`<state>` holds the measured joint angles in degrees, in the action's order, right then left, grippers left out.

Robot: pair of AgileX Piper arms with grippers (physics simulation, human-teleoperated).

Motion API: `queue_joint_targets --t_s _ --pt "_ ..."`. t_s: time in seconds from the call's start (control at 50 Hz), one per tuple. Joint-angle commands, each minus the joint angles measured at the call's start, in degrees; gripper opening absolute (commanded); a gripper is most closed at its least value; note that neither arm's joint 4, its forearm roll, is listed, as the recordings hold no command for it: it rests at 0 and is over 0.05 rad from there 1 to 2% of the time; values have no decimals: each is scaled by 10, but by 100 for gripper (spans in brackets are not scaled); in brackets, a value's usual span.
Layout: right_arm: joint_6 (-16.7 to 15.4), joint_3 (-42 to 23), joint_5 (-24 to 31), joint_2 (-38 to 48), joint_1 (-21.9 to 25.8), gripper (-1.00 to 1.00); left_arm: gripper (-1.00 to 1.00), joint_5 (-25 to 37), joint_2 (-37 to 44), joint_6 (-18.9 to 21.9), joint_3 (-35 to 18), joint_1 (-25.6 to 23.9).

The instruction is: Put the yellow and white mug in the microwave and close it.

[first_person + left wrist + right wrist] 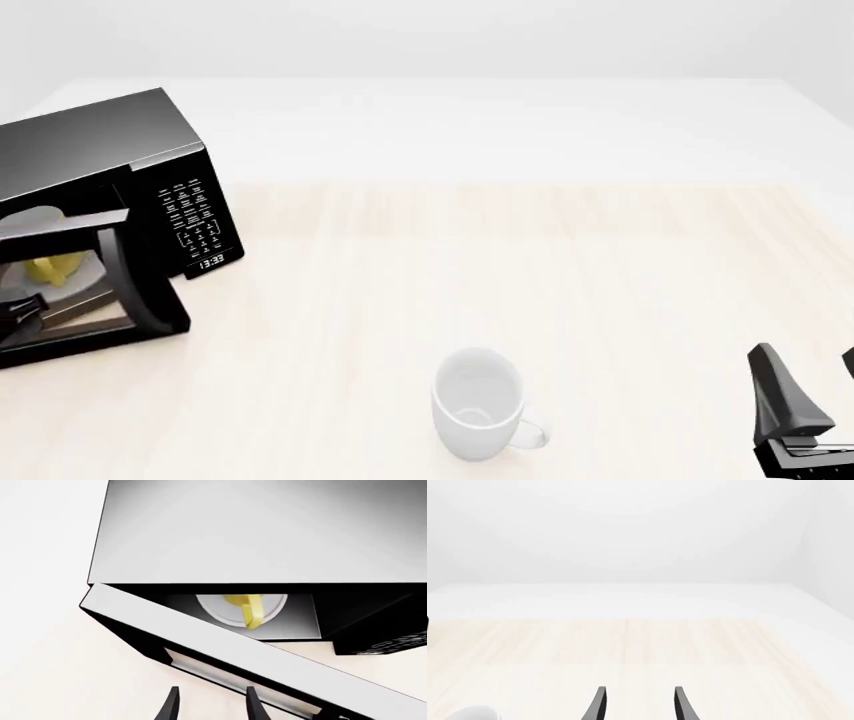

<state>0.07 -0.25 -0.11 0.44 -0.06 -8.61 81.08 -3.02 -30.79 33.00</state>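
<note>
The black microwave (107,160) stands at the table's left, and its door (134,275) is partly open. The yellow and white mug (54,268) stands inside on the white turntable plate (87,285). In the left wrist view, the mug (248,607) shows through the gap above the door (220,650). My left gripper (212,707) is open and empty, with its fingertips close to the door's outer face. It shows dark at the front view's left edge (16,312). My right gripper (814,392) is open and empty at the front right.
A larger all-white mug (478,402) stands upright at the front middle of the table. Its rim also shows in the right wrist view (474,713). The microwave's keypad panel (194,222) faces the table's middle.
</note>
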Motion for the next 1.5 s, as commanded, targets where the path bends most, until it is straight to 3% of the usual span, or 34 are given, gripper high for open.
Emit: queue_joint_targets --t_s 0.02,0.58,1.26,1.5 --pt "0 0 0 0 0 100 100 1 7 -10 -13 -22" --pt "0 0 0 0 0 100 100 13 30 -23 -57 -68" --pt "0 0 0 0 0 100 100 -23 56 -19 -66 -58" --pt "0 0 0 0 0 100 100 -19 76 -37 -82 -51"
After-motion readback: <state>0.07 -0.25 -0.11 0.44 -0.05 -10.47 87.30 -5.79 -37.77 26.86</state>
